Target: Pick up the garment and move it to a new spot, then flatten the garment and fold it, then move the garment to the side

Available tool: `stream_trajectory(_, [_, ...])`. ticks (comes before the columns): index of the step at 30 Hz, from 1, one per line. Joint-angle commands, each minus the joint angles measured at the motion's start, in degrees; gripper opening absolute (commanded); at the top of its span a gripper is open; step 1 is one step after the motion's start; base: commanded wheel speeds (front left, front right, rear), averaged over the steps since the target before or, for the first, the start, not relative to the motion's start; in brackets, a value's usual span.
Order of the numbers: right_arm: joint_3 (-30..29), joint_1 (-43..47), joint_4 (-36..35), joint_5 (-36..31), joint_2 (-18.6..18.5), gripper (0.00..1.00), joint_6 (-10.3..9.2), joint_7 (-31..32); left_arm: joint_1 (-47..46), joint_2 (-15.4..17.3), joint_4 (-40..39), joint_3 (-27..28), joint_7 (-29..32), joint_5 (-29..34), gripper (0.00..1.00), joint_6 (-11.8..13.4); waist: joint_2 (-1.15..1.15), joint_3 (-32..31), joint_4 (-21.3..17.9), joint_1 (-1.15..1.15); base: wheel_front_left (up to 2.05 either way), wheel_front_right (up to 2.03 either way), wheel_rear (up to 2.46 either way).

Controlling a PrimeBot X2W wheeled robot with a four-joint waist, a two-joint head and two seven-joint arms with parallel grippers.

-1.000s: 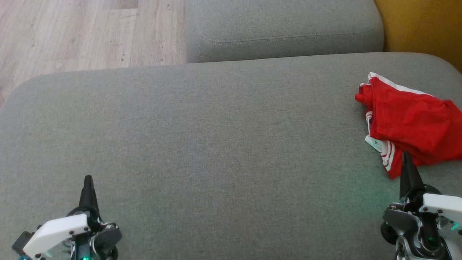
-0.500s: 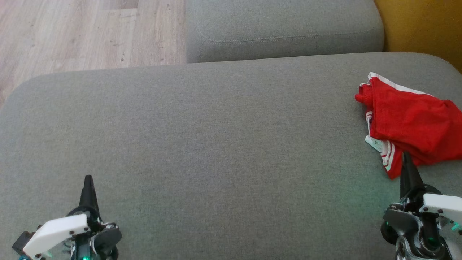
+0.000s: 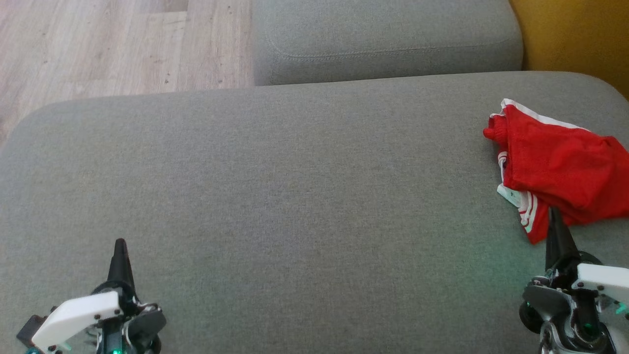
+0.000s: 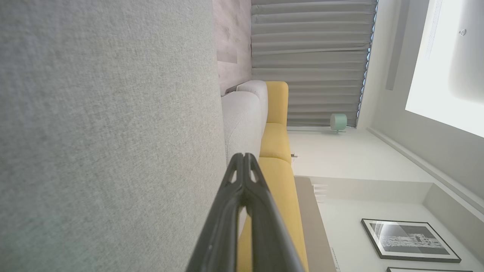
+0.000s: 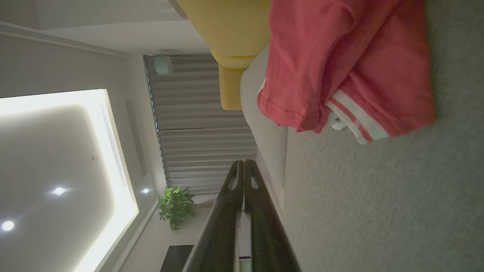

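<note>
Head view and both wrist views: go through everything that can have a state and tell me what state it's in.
Red garment: folded, lying on the grey cushion, not held.
Left claw: shut, empty.
Right claw: shut, empty, close to the garment's near edge.
Curtain: drawn closed.
Ceiling lights: on.

— Where is the red garment?
— Folded at the right edge of the grey seat cushion, with white stripes along its near hem.
— And the right gripper?
— Lower right, fingers pressed together. Its tip overlaps the garment's near edge, but I can't judge contact.
— The left gripper?
— Lower left, also closed, over bare cushion and well apart from the cloth. Wooden floor lies upper left.
</note>
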Motion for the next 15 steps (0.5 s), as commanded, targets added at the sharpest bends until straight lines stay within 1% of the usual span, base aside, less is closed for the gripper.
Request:
stream_trajectory(1, [1.08, -2.71, -1.81, -0.15, -0.56, 0.0, 0.41, 0.38, -2.7, 0.25, -1.61, 2.22, 0.25, 0.3, 0.0, -0.38, 0.0, 0.0, 0.0, 0.0, 0.0, 0.0, 0.0])
stream_trajectory(15, [0.97, -2.72, -1.8, -0.25, -0.48, 0.0, 0.41, 0.47, -2.71, 0.2, -1.61, 2.29, 0.3, 0.36, 0.0, -0.38, 0.0, 0.0, 0.0, 0.0, 0.0, 0.0, 0.0])
